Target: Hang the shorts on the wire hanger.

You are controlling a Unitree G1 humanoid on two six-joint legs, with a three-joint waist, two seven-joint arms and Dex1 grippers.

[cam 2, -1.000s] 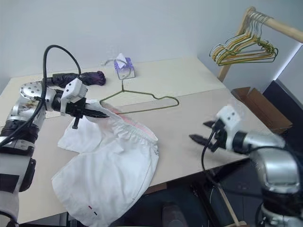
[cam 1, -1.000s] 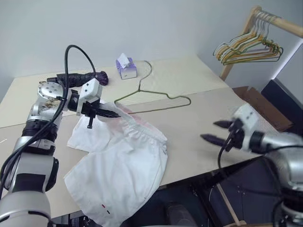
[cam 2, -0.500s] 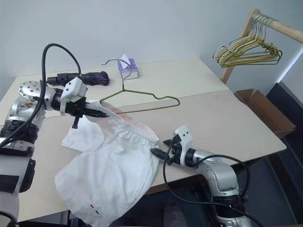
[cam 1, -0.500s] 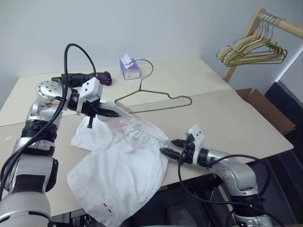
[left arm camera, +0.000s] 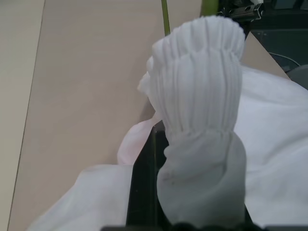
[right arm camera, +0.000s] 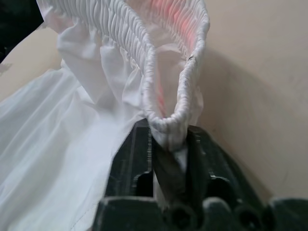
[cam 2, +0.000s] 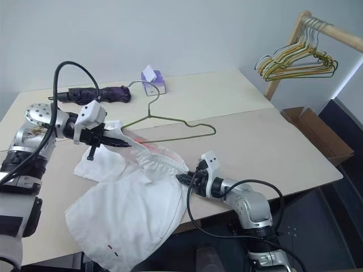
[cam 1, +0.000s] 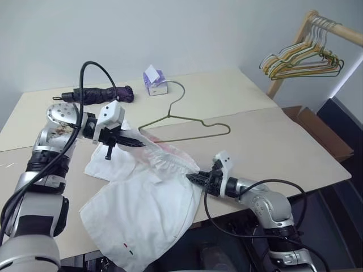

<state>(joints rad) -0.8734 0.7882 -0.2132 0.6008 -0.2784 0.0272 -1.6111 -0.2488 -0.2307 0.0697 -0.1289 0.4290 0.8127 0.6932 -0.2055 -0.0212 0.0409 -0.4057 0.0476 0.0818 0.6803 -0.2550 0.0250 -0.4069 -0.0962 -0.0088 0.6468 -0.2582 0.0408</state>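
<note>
Right gripper [cam 2: 182, 179] pinches shorts [cam 2: 133, 209] waistband; left gripper [cam 2: 126, 141] clamps its other end. The waistband stretches diagonally between them, legs trailing toward table [cam 2: 266, 141] edge. Wire hanger [cam 2: 170, 122] lies beyond both, hook pointing away.

A plain grey wall [cam 1: 187, 28] stands behind the pale bench [cam 1: 272, 141]; at 2 o'clock, a wooden rack [cam 1: 295, 42] holds hangers [cam 1: 300, 59]

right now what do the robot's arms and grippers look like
Both arms have silver-grey metallic shells with black joint bands. Each wrist carries a white blocky housing, ending in the left gripper and right gripper, each with two slim black fingers. A thick black cable loops above the left arm; thinner black cable hangs under the right.
</note>
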